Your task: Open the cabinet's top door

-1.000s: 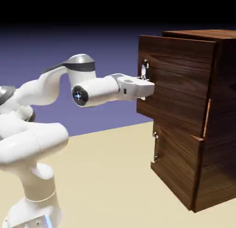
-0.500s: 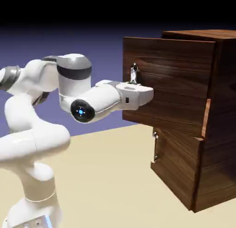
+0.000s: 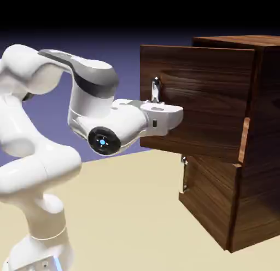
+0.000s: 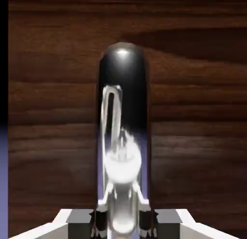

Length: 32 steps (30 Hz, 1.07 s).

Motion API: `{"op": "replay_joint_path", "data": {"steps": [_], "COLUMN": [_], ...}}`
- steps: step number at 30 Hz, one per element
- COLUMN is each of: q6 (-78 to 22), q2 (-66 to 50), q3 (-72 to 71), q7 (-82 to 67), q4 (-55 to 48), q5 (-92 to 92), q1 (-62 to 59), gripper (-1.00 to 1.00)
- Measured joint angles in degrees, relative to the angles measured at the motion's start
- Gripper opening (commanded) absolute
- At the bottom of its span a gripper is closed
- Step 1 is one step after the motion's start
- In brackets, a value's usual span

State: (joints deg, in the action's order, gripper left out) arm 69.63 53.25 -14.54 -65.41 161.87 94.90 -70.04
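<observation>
The dark walnut cabinet stands at the right in the exterior view. Its top door stands out from the cabinet front, toward the left. My gripper is shut on the lower part of the door's silver bar handle, whose top pokes up above the hand. In the hand view the handle rises large and glossy from my gripper, against the door's wood grain. Most of each fingertip is visible beside the handle.
The shorter lower door is closed, with its small silver handle below the hand. My arm's elbow and forearm hang left of the cabinet above the beige table.
The top door has come further out to the left, with the handle and my hand moving with it. The elbow has swung higher and nearer the camera.
</observation>
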Motion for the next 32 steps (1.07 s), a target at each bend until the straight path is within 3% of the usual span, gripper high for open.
{"op": "replay_joint_path", "data": {"steps": [22, 26, 30, 31, 32], "q6": [-26.1, -26.4, -31.0, -31.7, -31.7], "q2": [-45.0, -46.9, -53.6, -54.6, -54.6], "q3": [7.4, 15.1, 15.8, 15.5, 15.6], "q7": [-19.4, -19.4, -21.2, -21.5, -21.4], "q4": [-37.5, -39.5, -47.7, -49.0, -49.0], "q5": [-34.9, -36.2, -39.6, -40.1, -40.1], "q1": [-1.8, 6.5, 7.7, 7.6, 7.7], "gripper": [-1.00, -1.00, -1.00, 1.00, 1.00]}}
